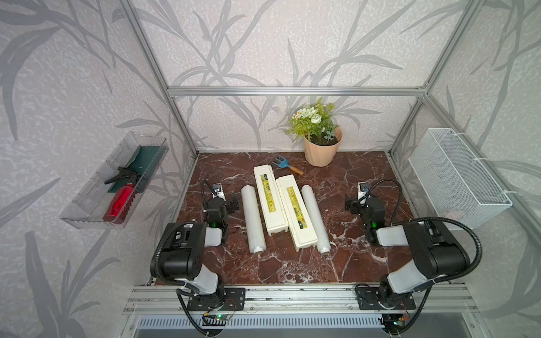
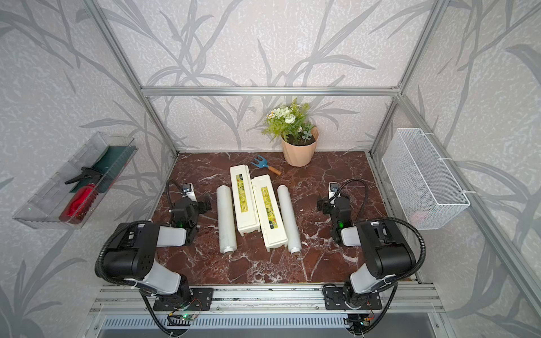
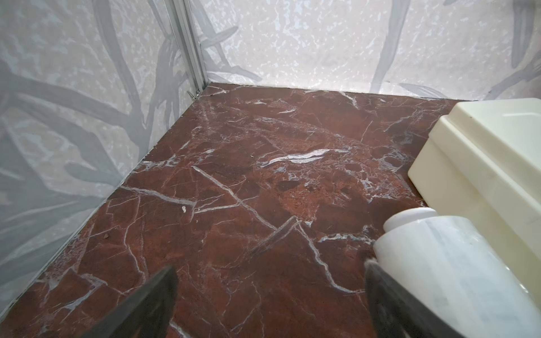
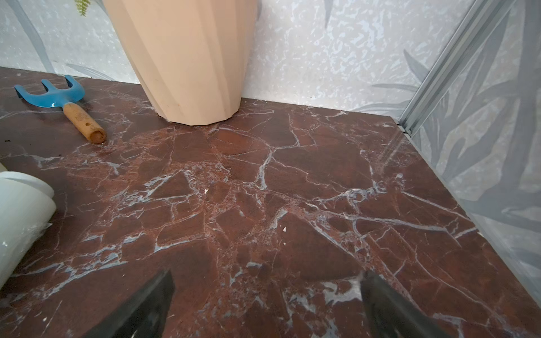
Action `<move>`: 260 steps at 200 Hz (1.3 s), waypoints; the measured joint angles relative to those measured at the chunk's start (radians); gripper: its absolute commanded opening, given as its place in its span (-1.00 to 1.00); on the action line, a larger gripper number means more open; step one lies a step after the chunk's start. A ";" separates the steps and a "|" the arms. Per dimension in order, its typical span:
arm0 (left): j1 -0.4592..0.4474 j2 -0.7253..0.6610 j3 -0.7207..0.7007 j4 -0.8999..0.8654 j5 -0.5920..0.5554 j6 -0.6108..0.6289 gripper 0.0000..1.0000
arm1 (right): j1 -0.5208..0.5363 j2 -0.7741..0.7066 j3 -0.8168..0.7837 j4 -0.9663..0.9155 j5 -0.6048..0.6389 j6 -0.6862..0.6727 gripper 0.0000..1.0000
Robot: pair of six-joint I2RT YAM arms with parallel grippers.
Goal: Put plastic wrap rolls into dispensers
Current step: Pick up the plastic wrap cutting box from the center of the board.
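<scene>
Left jaws and right jaws both stand wide apart, holding nothing, low over the desk [image 1: 292, 269]. At its middle the left dispenser [image 1: 270, 202] and right dispenser [image 1: 296, 212] lie side by side, lids shut. The left roll [image 1: 252, 219] and right roll [image 1: 315, 218] lie just outside them.
</scene>
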State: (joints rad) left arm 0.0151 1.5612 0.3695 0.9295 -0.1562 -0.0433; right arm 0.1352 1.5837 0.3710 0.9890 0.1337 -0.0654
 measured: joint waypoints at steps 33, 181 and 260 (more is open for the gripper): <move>0.000 0.000 0.000 0.000 0.000 0.000 0.99 | 0.008 -0.012 -0.011 -0.007 0.014 -0.008 0.99; -0.042 -0.360 0.285 -0.547 0.092 -0.063 0.88 | 0.425 -0.321 0.357 -0.742 -0.075 0.061 0.99; -0.131 -0.382 0.319 -0.790 0.239 -0.156 0.88 | 0.647 0.134 0.716 -0.998 -0.006 0.211 0.99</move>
State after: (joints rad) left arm -0.1162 1.1793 0.6888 0.1390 0.0826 -0.1997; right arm 0.7826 1.7172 1.0874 -0.0086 0.1276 0.1459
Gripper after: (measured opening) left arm 0.940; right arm 0.994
